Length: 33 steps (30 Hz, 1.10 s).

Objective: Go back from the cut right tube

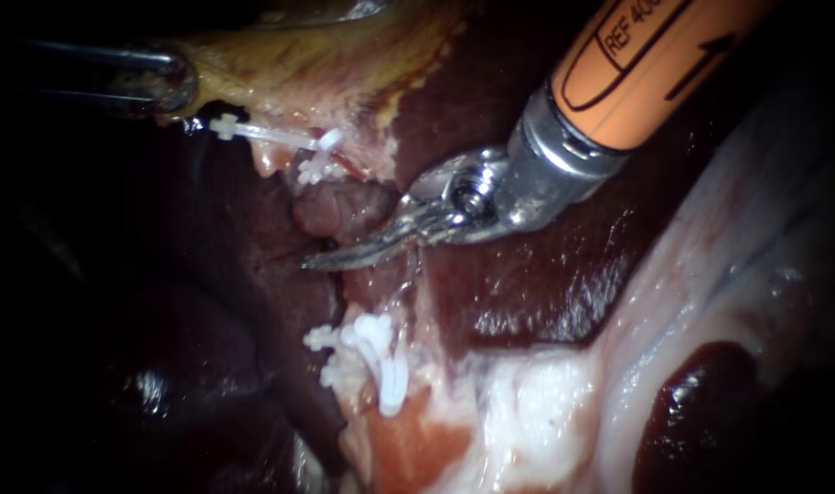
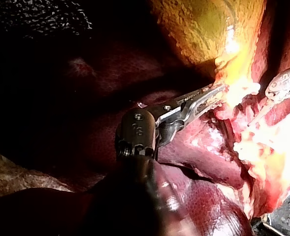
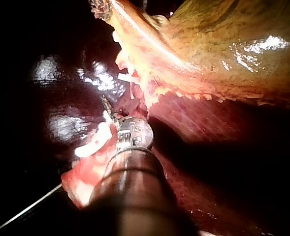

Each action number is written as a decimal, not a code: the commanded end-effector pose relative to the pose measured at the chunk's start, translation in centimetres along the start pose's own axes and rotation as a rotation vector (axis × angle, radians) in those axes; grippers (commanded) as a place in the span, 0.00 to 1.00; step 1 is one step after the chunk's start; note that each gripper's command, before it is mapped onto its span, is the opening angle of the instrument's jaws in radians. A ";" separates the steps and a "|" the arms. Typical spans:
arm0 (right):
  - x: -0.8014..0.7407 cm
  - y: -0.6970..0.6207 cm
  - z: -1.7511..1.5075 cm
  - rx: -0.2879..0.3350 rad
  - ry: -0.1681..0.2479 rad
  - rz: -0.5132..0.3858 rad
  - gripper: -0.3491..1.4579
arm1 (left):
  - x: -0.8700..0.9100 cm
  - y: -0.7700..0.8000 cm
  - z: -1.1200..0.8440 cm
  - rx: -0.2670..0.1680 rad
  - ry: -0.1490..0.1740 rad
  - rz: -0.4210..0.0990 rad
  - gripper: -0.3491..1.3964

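Right instrument (image 1: 348,254): slim curved steel jaws lying together, gripping nothing, tips just under the lumpy pink cut tube (image 1: 339,209). Knobbly white clips (image 1: 380,357) sit lower down. Left instrument (image 1: 172,84) jaws are clamped on the wrinkly yellow gallbladder (image 1: 330,50). Liver (image 1: 527,274) looks glossy and dark.

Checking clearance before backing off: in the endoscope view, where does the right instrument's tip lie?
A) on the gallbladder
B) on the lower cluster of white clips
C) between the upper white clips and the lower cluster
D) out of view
C: the right instrument ends over bare tissue, below the upper white clips and above the lower cluster, touching neither.
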 end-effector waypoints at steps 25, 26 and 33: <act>-0.45 -0.47 -0.47 -0.445 -0.003 -0.436 0.98 | -0.04 -0.10 0.01 0.000 0.000 0.003 0.00; -0.47 -0.49 -0.53 -0.464 -0.031 -0.455 0.98 | -0.04 -0.10 0.01 0.000 0.000 0.003 0.00; -0.72 -0.65 -1.07 -0.552 -0.094 -0.517 0.98 | -0.04 -0.11 0.01 -0.001 -0.001 0.003 0.00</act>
